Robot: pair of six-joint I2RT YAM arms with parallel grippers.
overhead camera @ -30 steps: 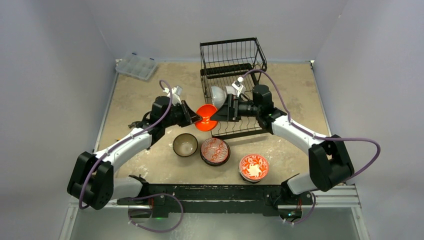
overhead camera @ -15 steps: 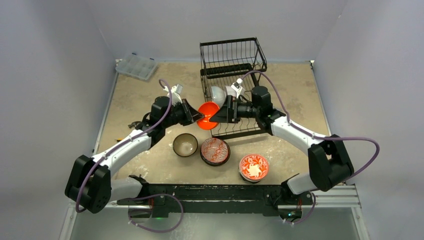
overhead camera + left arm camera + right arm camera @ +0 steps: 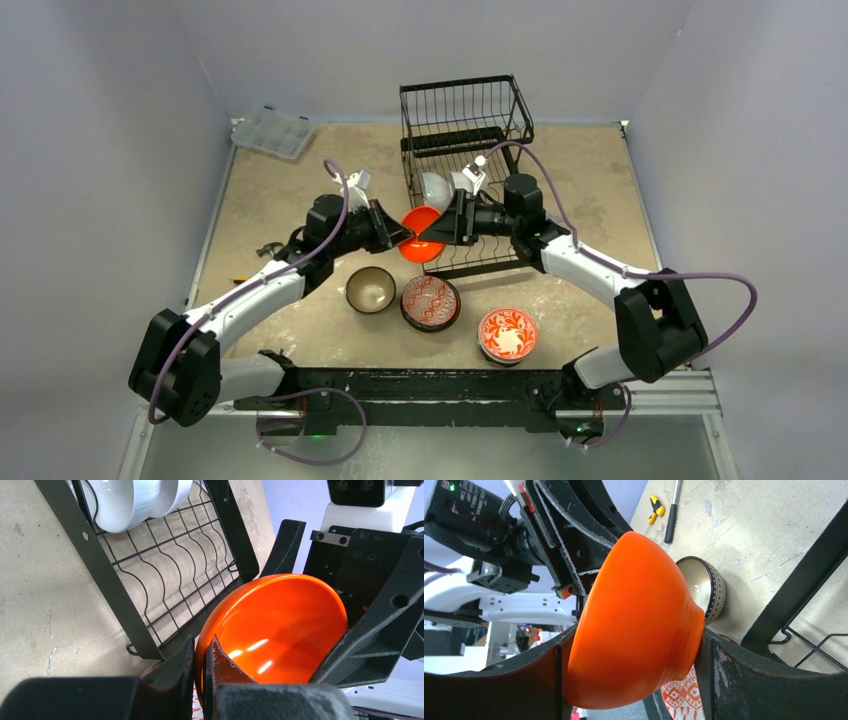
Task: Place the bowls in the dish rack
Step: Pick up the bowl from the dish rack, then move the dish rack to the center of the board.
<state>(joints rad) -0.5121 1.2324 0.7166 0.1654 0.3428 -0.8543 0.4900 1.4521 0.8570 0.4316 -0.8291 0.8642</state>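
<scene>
**Handover at the rack corner.** The left gripper [image 3: 201, 652] is pinching the rim of the orange bowl [image 3: 634, 605] between almost-closed jaws. The right gripper [image 3: 631, 645], jaws wide, is pressing its fingers against the bowl's rim and foot. The dish rack [image 3: 465, 120] is lying just beyond both grippers, with white bowls [image 3: 120, 505] standing inside it.

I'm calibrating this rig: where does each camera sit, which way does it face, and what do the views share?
Top external: above and behind the bases, looking down on the table, dish rack, left arm and right arm.
Left wrist: on the left arm, facing the rack; left tool pinches the orange bowl by its rim.
Right wrist: on the right arm, facing the left arm; right tool straddles the bowl.
Shared: all three show the orange bowl.
</scene>
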